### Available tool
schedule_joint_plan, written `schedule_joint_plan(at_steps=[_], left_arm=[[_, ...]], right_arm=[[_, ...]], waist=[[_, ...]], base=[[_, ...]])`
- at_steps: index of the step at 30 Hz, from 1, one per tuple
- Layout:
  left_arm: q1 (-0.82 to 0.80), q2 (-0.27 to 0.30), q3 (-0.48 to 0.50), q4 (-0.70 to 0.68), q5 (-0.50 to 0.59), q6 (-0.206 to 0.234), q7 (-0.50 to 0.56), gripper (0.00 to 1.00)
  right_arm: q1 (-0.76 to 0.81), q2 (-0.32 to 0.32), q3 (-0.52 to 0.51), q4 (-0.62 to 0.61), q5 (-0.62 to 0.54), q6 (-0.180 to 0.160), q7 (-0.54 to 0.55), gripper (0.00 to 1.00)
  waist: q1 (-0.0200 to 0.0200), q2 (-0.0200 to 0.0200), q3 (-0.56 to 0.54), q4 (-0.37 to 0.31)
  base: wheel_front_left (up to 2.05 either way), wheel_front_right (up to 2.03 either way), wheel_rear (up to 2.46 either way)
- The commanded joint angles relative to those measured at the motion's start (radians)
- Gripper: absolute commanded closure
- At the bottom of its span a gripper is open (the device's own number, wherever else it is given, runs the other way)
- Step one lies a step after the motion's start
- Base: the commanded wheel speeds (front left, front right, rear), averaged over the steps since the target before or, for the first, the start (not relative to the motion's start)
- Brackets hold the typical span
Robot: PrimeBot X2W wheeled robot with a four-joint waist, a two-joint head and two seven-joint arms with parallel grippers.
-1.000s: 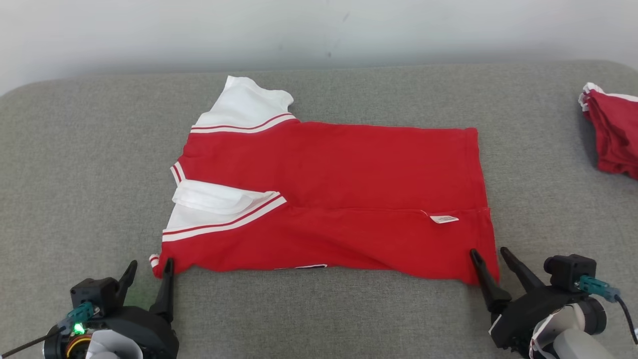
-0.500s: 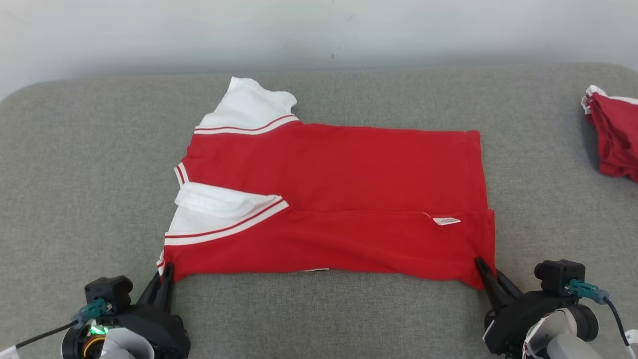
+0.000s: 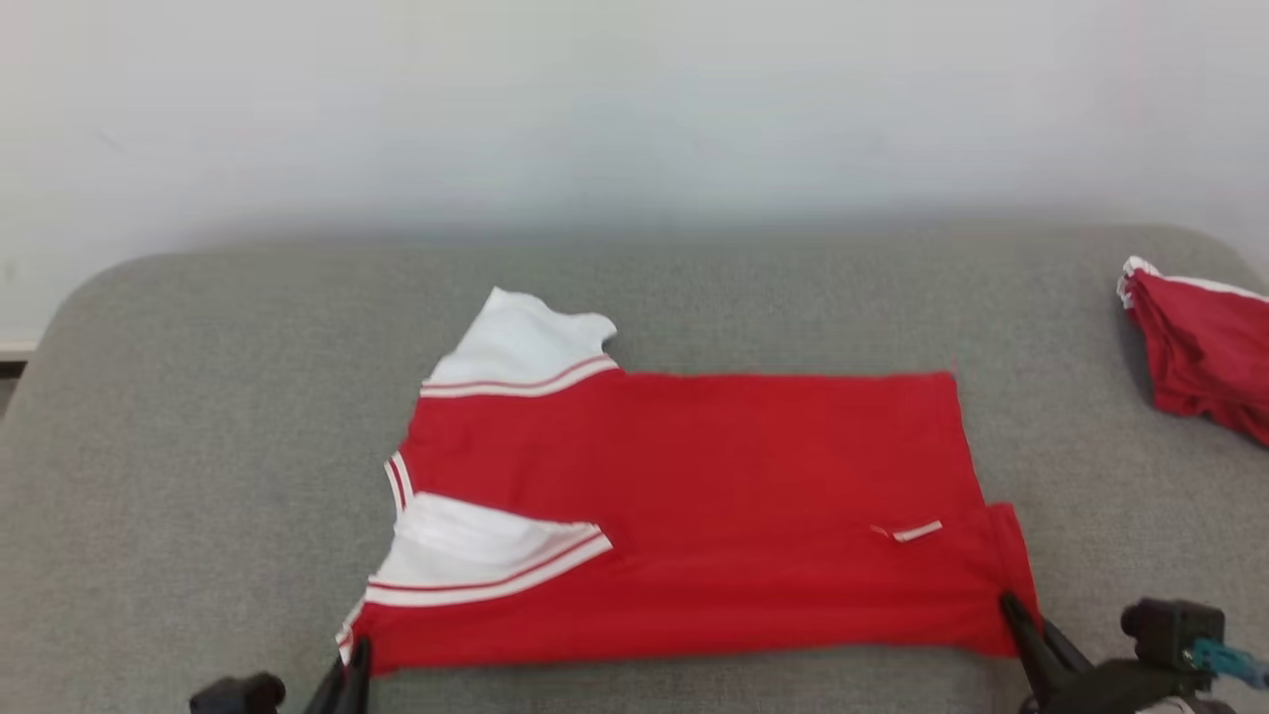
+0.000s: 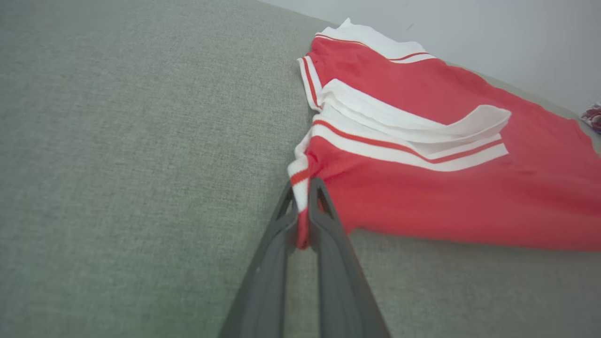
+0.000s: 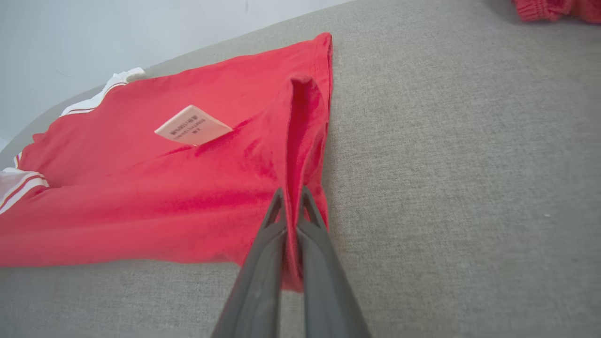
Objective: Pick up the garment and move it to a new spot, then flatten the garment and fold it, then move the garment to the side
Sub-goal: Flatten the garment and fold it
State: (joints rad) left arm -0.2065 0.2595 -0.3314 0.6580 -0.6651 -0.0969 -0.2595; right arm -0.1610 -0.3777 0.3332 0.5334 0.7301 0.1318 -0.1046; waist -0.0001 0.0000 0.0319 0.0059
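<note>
The garment (image 3: 714,476) is a red shirt with white, red-striped sleeves, lying partly folded on the grey cushion, collar end to the left. My left gripper (image 3: 349,659) is shut on its near left corner, and the left wrist view has the striped cuff pinched between the two fingers (image 4: 303,211). My right gripper (image 3: 1021,620) is shut on the near right hem corner; in the right wrist view a ridge of red cloth rises from between the fingers (image 5: 292,211). A white care label (image 5: 192,126) lies on the folded red panel.
The grey cushioned surface (image 3: 198,416) has bare room to the left, behind and in front of the shirt. A second heap of red cloth (image 3: 1205,352) sits at the far right edge. A pale wall (image 3: 634,109) runs behind the cushion.
Both grippers went from open beside the near corners to shut on them. The head camera has tilted up, so the shirt sits lower in view and more wall shows.
</note>
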Motion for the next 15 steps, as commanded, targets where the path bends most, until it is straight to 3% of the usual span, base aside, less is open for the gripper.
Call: schedule_joint_plan(at_steps=[1,10,11,12,13,15], left_arm=[[0.042,-0.004,0.003,-0.028,-0.002,0.013,-0.005,1.00],[0.152,-0.030,-0.004,-0.124,-0.021,0.045,0.001,1.00],[0.159,-0.030,-0.005,-0.128,-0.022,0.045,0.001,0.98],[0.164,-0.026,-0.008,-0.132,-0.013,0.051,0.000,0.57],[0.168,-0.024,-0.009,-0.139,-0.006,0.055,-0.001,0.00],[0.181,-0.030,0.004,-0.150,-0.014,0.061,-0.003,0.00]], right_arm=[[0.043,-0.015,-0.021,-0.015,0.007,-0.003,0.007,1.00],[0.179,-0.013,-0.098,-0.109,-0.006,-0.003,0.059,1.00],[0.187,-0.009,-0.105,-0.118,-0.011,-0.003,0.066,0.82],[0.191,-0.003,-0.112,-0.130,-0.021,-0.003,0.068,0.51],[0.194,0.003,-0.117,-0.141,-0.028,-0.003,0.071,0.00],[0.199,0.014,-0.134,-0.157,-0.046,-0.003,0.073,0.00]], waist=[[0.0001,0.0000,-0.038,0.019],[0.0001,0.0000,-0.047,0.037],[0.0001,0.0000,-0.047,0.036],[0.0001,0.0000,-0.048,0.034],[0.0001,0.0000,-0.049,0.032],[0.0001,0.0000,-0.052,0.028]], base=[[0.00,0.00,0.00],[0.00,0.00,0.00],[0.00,0.00,0.00],[0.00,0.00,0.00],[0.00,0.00,0.00],[0.00,0.00,0.00]])
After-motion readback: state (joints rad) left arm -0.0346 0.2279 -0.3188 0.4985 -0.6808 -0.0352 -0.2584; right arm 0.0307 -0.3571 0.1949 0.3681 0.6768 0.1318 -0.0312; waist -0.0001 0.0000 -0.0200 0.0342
